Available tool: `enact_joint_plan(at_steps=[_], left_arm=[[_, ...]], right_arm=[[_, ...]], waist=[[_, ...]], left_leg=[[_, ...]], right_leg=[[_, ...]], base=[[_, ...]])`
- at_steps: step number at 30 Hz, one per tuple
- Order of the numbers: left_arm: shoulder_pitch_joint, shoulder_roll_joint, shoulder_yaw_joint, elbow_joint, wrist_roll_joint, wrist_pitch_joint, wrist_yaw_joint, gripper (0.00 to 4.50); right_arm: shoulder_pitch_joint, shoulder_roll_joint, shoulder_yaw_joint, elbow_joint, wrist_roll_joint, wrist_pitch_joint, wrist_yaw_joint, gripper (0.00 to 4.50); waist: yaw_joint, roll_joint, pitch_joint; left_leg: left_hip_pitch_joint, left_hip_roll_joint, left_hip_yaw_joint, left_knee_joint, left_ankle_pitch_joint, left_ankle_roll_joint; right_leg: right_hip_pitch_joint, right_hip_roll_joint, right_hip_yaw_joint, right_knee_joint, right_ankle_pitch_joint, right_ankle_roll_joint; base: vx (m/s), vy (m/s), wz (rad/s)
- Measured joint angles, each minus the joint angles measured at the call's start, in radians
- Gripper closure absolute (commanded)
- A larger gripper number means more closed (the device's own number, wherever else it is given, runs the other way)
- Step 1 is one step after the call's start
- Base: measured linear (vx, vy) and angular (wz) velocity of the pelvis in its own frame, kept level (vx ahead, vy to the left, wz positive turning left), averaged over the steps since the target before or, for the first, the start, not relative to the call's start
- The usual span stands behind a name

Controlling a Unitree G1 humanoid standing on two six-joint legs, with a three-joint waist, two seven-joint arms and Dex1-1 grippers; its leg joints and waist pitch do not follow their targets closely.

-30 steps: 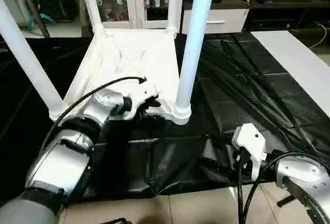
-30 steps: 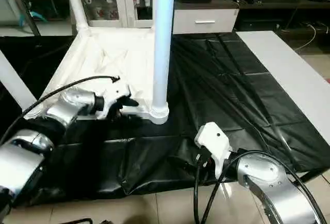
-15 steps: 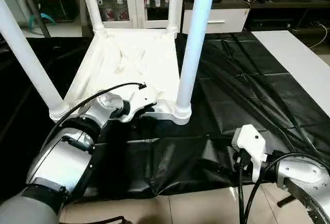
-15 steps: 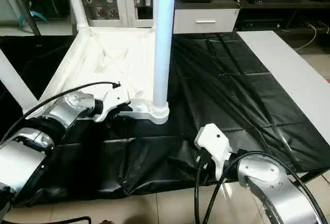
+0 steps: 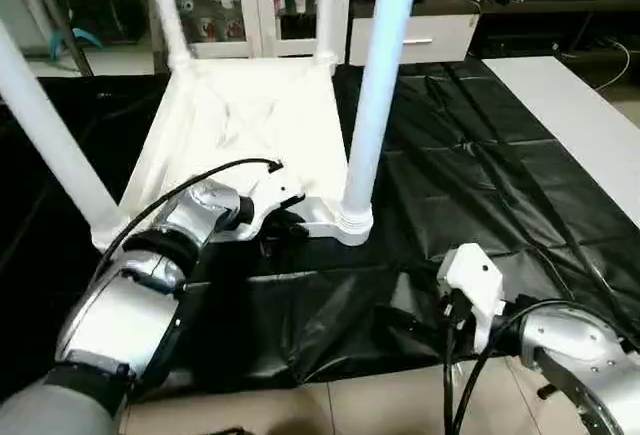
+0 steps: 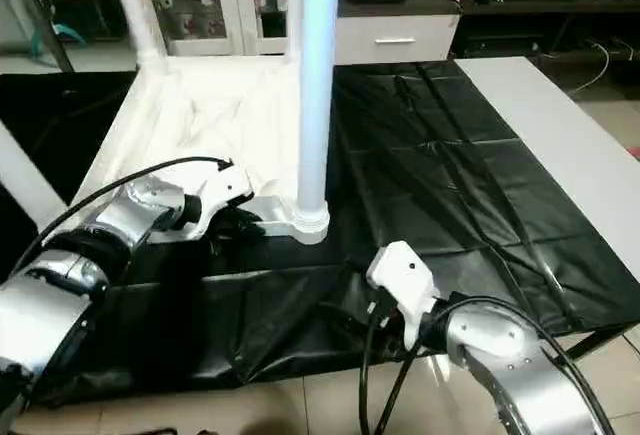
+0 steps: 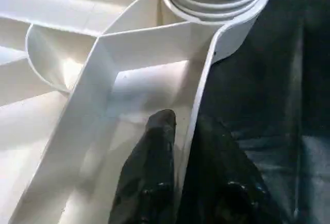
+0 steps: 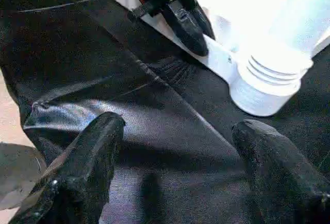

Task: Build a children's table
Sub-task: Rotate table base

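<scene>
White plastic children's table (image 5: 250, 115) lies upside down at upper left of my head view, four tube legs (image 5: 375, 85) standing up from its corner sockets, on a black plastic sheet (image 5: 480, 185). My left gripper (image 7: 180, 147) pinches the tabletop's near rim beside the ribbed socket. My right gripper (image 8: 178, 147) hangs spread wide over the sheet, grasping nothing. I read no writing anywhere. A flat white board (image 5: 570, 115) lies at right; cabinets (image 5: 250, 0) stand behind.

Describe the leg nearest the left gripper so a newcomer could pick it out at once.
On the black sheet the white tabletop lies upside down, four legs up. Take its near edge, where the left gripper pinches the rim. The leg stands in the ribbed corner socket beside it, nearest the right gripper.
</scene>
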Motion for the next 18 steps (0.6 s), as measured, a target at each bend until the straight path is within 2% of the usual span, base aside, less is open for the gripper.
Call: enact_joint_plan(at_steps=[4, 6, 8, 10, 11, 14, 18], left_arm=[[0.077, 0.0, 0.039, -0.115, -0.03, 0.072, 0.075, 4.15], [0.13, 0.01, 0.056, -0.208, -0.041, 0.122, 0.116, 4.21], [0.22, 0.034, 0.072, -0.365, -0.041, 0.185, 0.161, 4.26], [0.299, 0.048, 0.082, -0.498, -0.028, 0.218, 0.202, 4.37], [0.364, 0.059, 0.096, -0.605, -0.023, 0.237, 0.213, 4.39], [0.483, 0.072, 0.11, -0.797, -0.023, 0.263, 0.214, 4.46], [0.566, 0.085, 0.099, -0.912, -0.037, 0.235, 0.201, 4.46]], right_arm=[[-0.017, 0.021, 0.0, 0.023, -0.004, -0.01, -0.019, 0.77], [-0.022, 0.024, 0.0, 0.032, -0.005, -0.014, -0.026, 0.77], [-0.04, 0.028, -0.005, 0.051, -0.009, -0.018, -0.033, 0.77], [-0.048, 0.029, -0.01, 0.067, -0.014, -0.02, -0.043, 0.77], [-0.05, 0.031, -0.013, 0.072, -0.023, -0.021, -0.051, 0.77], [-0.053, 0.038, -0.021, 0.094, -0.037, -0.021, -0.072, 0.77], [-0.065, 0.047, -0.02, 0.11, -0.045, -0.022, -0.088, 0.77]], waist=[[-0.016, -0.001, -0.002], [-0.031, -0.001, -0.002], [-0.049, -0.004, -0.002], [-0.055, -0.006, -0.002], [-0.058, -0.006, -0.002], [-0.055, -0.007, -0.003], [-0.037, -0.004, -0.004]], left_leg=[[0.002, 0.0, 0.001, -0.001, 0.0, 0.0], [0.002, 0.0, 0.001, -0.002, 0.0, 0.0], [0.005, 0.0, 0.0, -0.004, 0.0, -0.001], [0.009, 0.0, 0.0, -0.007, 0.0, -0.001], [0.01, 0.0, 0.0, -0.009, 0.0, -0.001], [0.009, 0.0, 0.0, -0.015, 0.0, -0.001], [0.007, 0.0, 0.001, -0.018, 0.002, 0.004]], right_leg=[[0.001, 0.0, 0.0, 0.001, 0.0, -0.001], [0.001, -0.001, 0.0, 0.0, 0.001, -0.002], [0.0, -0.002, -0.004, 0.0, 0.002, -0.004], [-0.001, -0.003, -0.004, 0.0, 0.003, -0.005], [-0.001, -0.003, -0.005, 0.0, 0.003, -0.004], [-0.004, -0.002, -0.005, -0.004, 0.002, -0.004], [-0.009, -0.002, -0.005, -0.008, 0.002, -0.004]], base=[[0.0, 0.0, 0.0], [0.0, 0.0, 0.0], [0.0, 0.0, 0.0], [0.0, 0.0, 0.0], [0.0, 0.0, 0.0], [0.0, 0.0, 0.0], [0.0, 0.0, 0.0]])
